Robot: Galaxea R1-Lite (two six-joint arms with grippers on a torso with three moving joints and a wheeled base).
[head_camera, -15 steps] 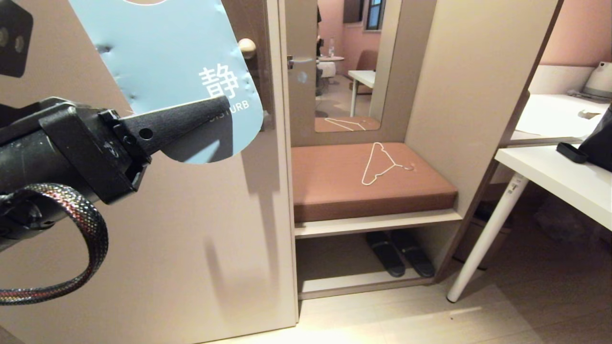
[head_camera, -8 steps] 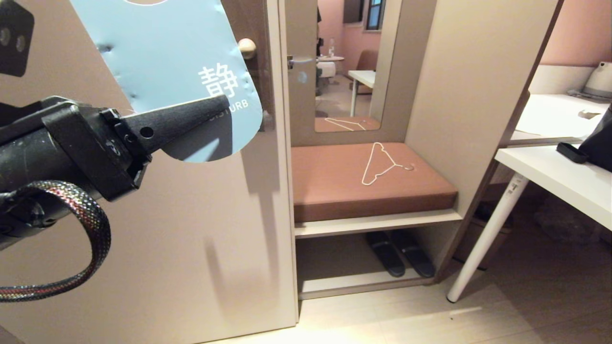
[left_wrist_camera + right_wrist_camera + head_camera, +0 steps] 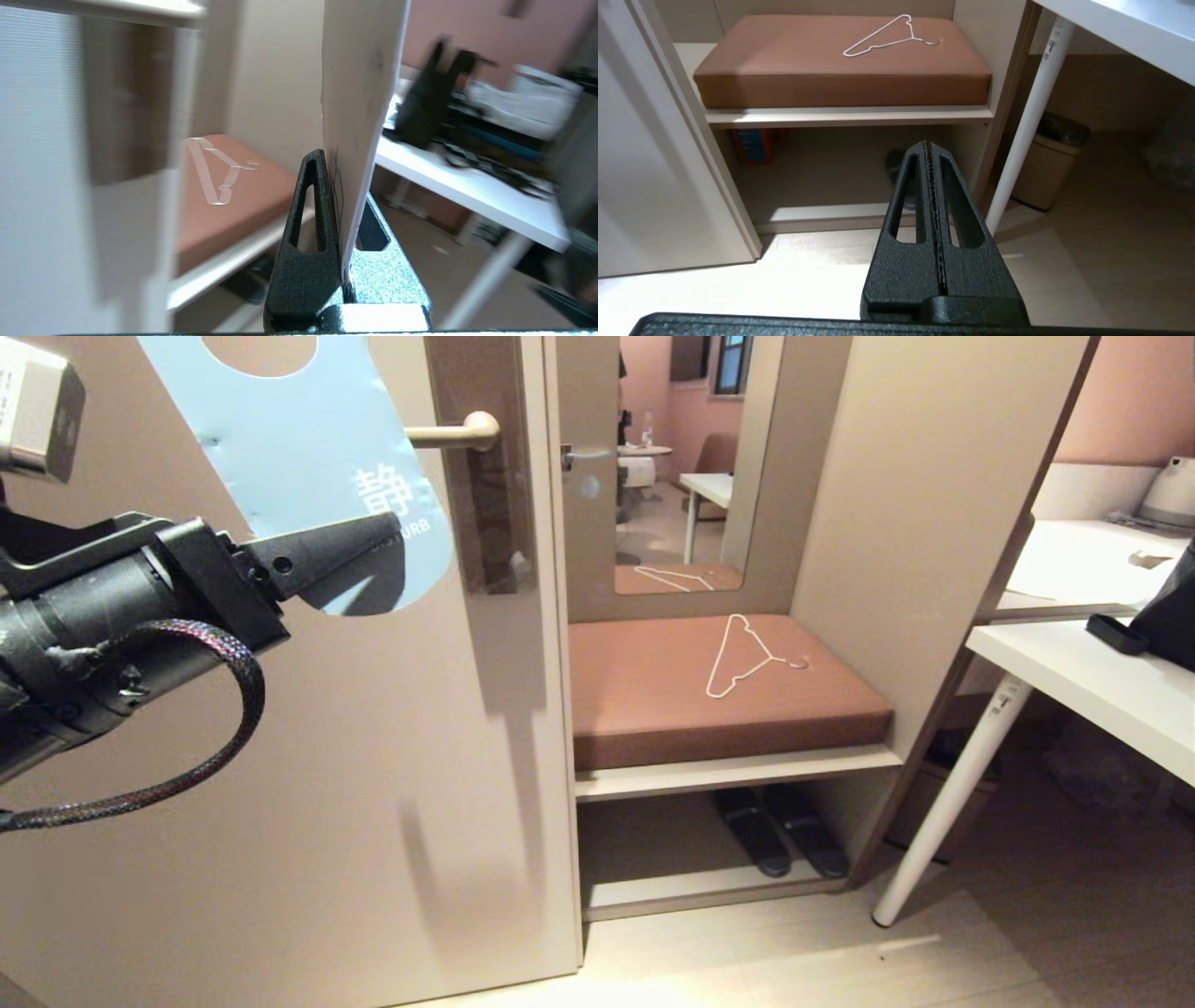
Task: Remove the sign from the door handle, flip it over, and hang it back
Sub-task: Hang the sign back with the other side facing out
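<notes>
- left gripper (image 3: pixel 378 546) sits at abt 9 o'clock in head view, fingers clamped on the lower end of the sign (image 3: pixel 299 457)
- sign shows its blue-grey face w/ white lettering toward the head cam; its big hole is at abt 11 o'clock, cut by the frame's top edge
- sign is tilted, top leaning twd 11 o'clock, rounded bottom end twd 5 o'clock, held in front of the door (image 3: pixel 355 784)
- door handle (image 3: pixel 455 432) sticks out level from its brown-grey plate (image 3: pixel 485 504), knuckle end at 3 o'clock side; sign hides the lever's free end, can't tell if touching
- the lever is not thru the sign's hole
- left wrist view: sign (image 3: pixel 359 93) seen edge-on, white face to one side, pinched between the two fingers (image 3: pixel 308 224)
- right gripper (image 3: pixel 930 154) is only in its own wrist view, fingers pressed together on nothing, well above the floor (image 3: pixel 1087 261)
- white wire hanger (image 3: pixel 742 658) lies on the brown bench cushion (image 3: pixel 653 700) at abt 3 o'clock of the door, well apart from the sign
- dark slippers (image 3: pixel 775 831) under the bench; white table (image 3: pixel 1092 681) at far 3 o'clock
</notes>
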